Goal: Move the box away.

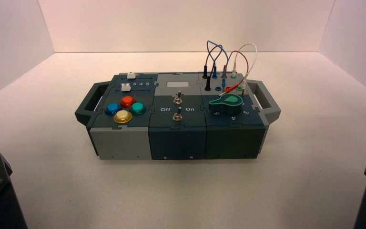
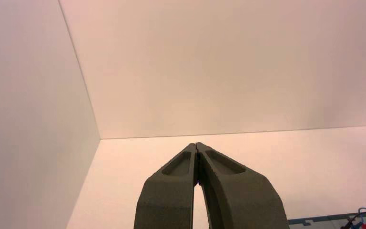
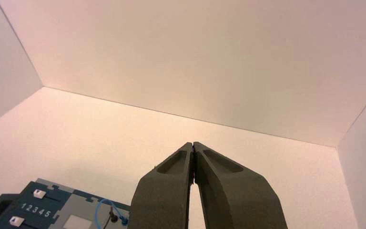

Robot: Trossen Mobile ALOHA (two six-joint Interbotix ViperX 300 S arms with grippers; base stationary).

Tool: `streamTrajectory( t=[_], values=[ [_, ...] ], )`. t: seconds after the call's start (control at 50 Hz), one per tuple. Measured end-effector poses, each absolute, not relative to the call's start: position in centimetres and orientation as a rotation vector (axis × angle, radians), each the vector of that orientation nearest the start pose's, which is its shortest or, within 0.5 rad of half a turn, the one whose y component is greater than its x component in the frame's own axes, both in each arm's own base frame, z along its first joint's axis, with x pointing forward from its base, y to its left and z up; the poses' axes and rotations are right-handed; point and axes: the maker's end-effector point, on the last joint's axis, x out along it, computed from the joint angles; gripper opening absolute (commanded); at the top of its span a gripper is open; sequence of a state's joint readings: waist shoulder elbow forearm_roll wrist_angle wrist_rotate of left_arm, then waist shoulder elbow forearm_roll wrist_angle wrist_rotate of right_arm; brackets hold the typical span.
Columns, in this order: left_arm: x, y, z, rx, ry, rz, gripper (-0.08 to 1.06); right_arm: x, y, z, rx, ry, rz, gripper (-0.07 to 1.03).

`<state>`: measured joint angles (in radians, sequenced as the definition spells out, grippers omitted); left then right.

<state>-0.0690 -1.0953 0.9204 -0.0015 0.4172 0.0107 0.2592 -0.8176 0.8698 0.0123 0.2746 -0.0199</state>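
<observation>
Your box sits mid-table, well ahead of both parked arms, its long axis running left to right, so each side handle faces one arm and neither arm looks nearer. Your left gripper and right gripper hang over bare table, fingertips pressed together, holding nothing. The looped wires on the box's right rear could snag your right arm.

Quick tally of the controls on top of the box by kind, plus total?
On the box:
Push buttons: 4, namely red, blue, teal, yellow
Toggle switches: 2
White sliders: 2
Green knob: 1
Total: 9
</observation>
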Motion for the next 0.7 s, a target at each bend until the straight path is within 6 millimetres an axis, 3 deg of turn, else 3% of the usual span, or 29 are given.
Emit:
streamTrajectory(
  t=[0.44, 0.58, 0.7],
  values=[
    [22.7, -1.7, 32.0, 0.013, 0.284, -0.075, -0.03, 27.9, 7.5, 29.9, -0.042, 0.347, 0.262, -0.02],
    [21.9, -2.2, 29.6, 0.003, 0.427, -0.098, -0.03, 27.6, 8.3, 28.1, -0.019, 0.445, 0.286, -0.02],
    [20.7, -3.2, 27.4, -0.006, 0.571, -0.147, -0.03, 27.1, 10.3, 25.0, -0.027, 0.611, 0.347, -0.02]
  ],
)
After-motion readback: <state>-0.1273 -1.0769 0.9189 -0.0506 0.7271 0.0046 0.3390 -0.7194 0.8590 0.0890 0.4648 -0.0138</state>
